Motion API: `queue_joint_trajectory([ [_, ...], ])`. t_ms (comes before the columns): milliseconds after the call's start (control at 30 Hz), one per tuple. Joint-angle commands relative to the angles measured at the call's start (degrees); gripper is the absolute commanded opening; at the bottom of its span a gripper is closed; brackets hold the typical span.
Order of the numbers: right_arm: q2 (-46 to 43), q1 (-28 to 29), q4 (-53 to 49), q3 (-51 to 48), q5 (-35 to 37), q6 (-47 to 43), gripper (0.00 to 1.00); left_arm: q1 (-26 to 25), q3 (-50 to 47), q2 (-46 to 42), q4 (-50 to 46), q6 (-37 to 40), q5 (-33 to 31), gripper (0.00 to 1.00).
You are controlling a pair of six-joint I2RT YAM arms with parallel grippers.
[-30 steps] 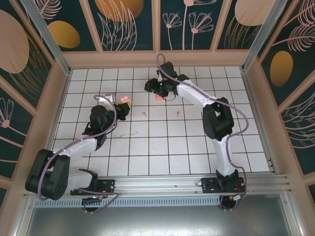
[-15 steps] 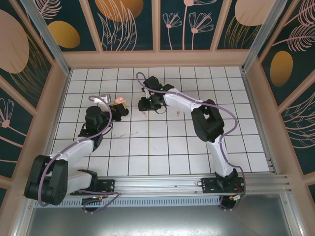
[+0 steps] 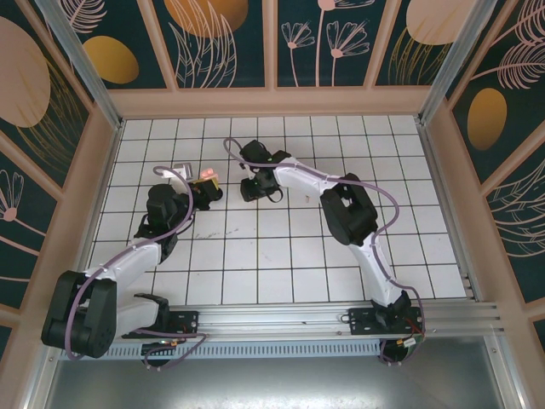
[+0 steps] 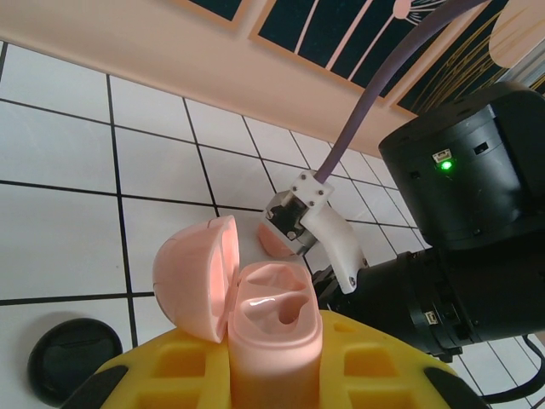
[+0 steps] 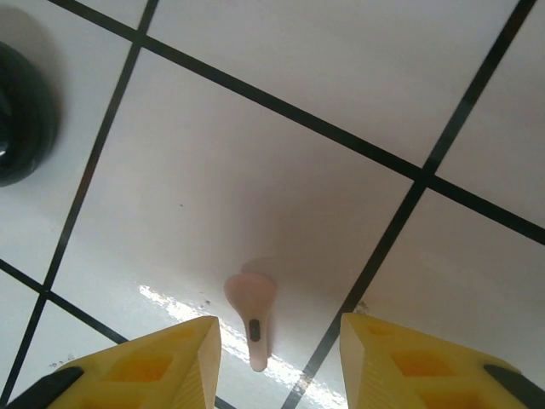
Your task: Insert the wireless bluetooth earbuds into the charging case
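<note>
- As the right claw [image 5: 277, 328] hangs low over the counter [image 5: 358, 94], its yellow fingers [image 5: 162, 362] stand apart with nothing gripped.
- Between those fingers, flat on a white tile, lies a pale pink earbud [image 5: 250, 305], stem pointing back toward the claw; I judge it untouched.
- Up and left of that claw sits a blurred black rounded thing [image 5: 15, 102]; I cannot tell what it is.
- My left claw [image 4: 272, 362] is clamped on the pink charging case [image 4: 271, 317], held upright, lid [image 4: 197, 274] swung open to its left.
- Both wells look empty to me, so no earbud is seated yet: the pick, the carry and the insertion all remain.
</note>
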Motion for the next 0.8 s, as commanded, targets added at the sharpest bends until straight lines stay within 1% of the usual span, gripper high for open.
queue_joint_trajectory([
  [0, 1.8, 0.9, -2.1, 3.2, 1.5, -2.2, 0.42, 0.5, -0.6, -1.2, 0.7, 1.0, 1.0, 0.0],
  [333, 4.8, 1.7, -3.8, 6.5, 3.8, -2.9, 0.41, 0.5, -0.1, -2.4, -0.1, 1.6, 0.9, 0.0],
  [767, 6.4, 2.9, -4.8, 7.7, 5.3, -3.5, 0.4, 0.4, -0.1, -2.9, -0.2, 1.9, 1.2, 0.0],
])
